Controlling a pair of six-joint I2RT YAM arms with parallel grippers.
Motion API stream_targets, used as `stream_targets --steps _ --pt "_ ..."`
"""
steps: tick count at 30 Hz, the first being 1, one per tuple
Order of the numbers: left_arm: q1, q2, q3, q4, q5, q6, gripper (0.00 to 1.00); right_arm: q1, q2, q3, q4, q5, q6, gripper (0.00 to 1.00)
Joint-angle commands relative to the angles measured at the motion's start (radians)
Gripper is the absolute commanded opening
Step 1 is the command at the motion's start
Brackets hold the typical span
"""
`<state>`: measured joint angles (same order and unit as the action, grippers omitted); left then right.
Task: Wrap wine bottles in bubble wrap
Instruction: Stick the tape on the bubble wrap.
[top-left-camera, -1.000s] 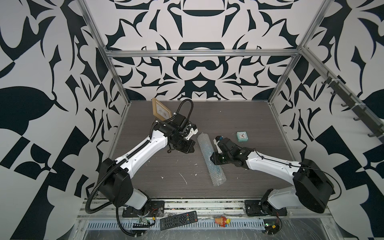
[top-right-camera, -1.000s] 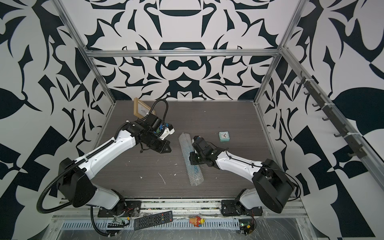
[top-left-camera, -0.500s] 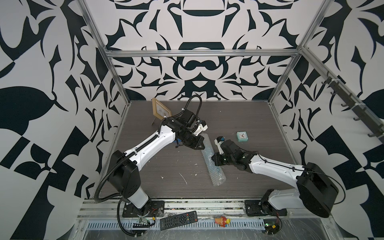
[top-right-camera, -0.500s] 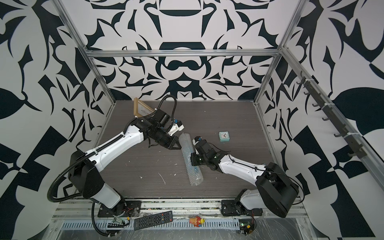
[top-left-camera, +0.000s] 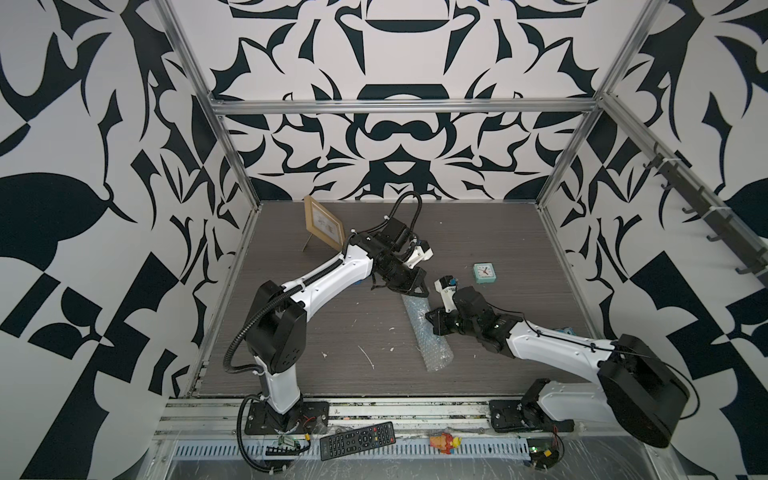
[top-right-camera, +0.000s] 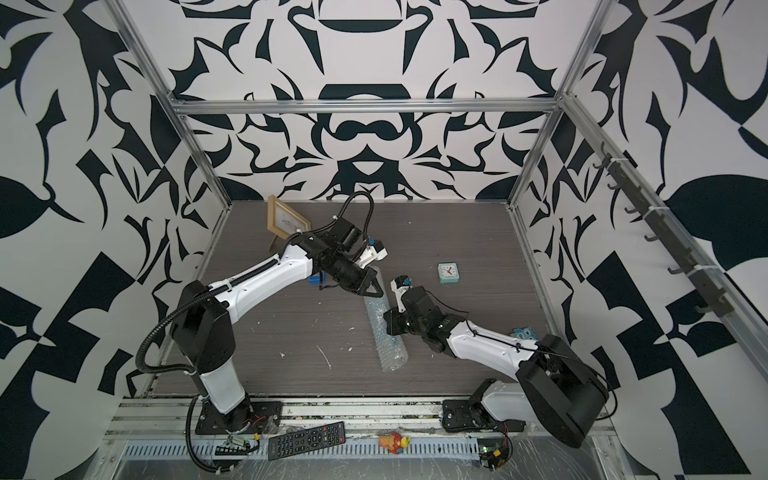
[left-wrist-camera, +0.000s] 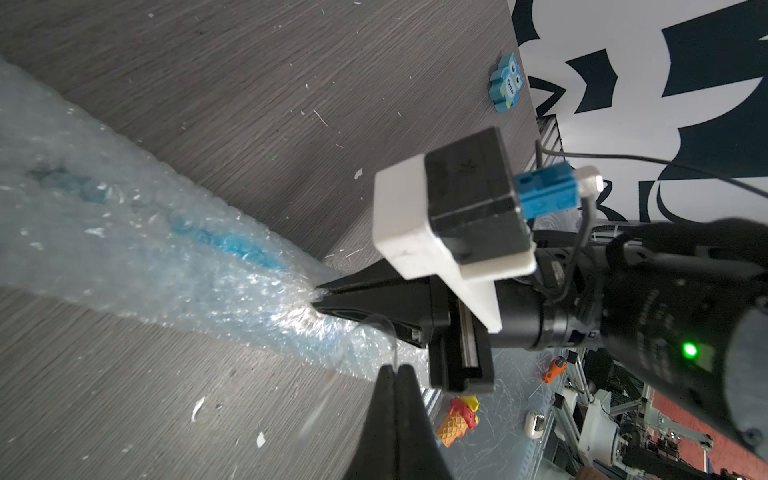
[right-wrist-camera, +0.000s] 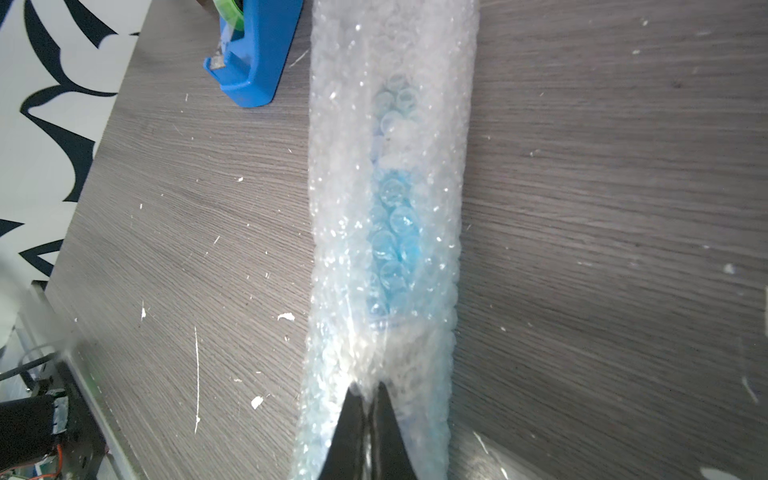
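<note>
Right wrist view: one bubble wrap (right-wrist-camera: 390, 124) around one bottle (right-wrist-camera: 395, 241), right pincer (right-wrist-camera: 368, 401) pinching it; left pincer (left-wrist-camera: 394, 374) pressed together.

bubble wrap (top-left-camera: 430, 340) rolled into long tube, lying flat on table (top-left-camera: 332, 324); blue bottle (right-wrist-camera: 392, 232) inside, dimly visible.

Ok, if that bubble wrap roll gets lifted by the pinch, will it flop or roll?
The bubble wrap likely sags beyond the blue bottle inside; its ends look empty. A tube lying flat, it may roll if nudged. The right gripper pinches only film, which might slip.
</note>
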<state>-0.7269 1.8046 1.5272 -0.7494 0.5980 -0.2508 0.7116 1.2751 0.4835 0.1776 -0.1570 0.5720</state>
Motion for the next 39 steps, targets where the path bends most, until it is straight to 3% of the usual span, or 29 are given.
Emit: stream_targets --steps 1,10,20,39 --pt "-0.002 0.031 0.03 0.023 0.028 -0.04 0.0 -0.008 0.019 -0.06 0.017 -0.021 -0.02 0.01" --pt "0.0 0.087 0.039 0.086 0.024 -0.089 0.0 -0.063 0.088 -0.129 0.242 -0.151 0.016 0.0" --pt "0.014 0.157 0.065 0.167 0.049 -0.134 0.0 -0.082 0.106 -0.195 0.354 -0.168 0.061 0.0" --pt "0.02 0.375 0.219 0.212 0.085 -0.156 0.0 -0.082 0.07 -0.237 0.371 -0.188 -0.002 0.0"
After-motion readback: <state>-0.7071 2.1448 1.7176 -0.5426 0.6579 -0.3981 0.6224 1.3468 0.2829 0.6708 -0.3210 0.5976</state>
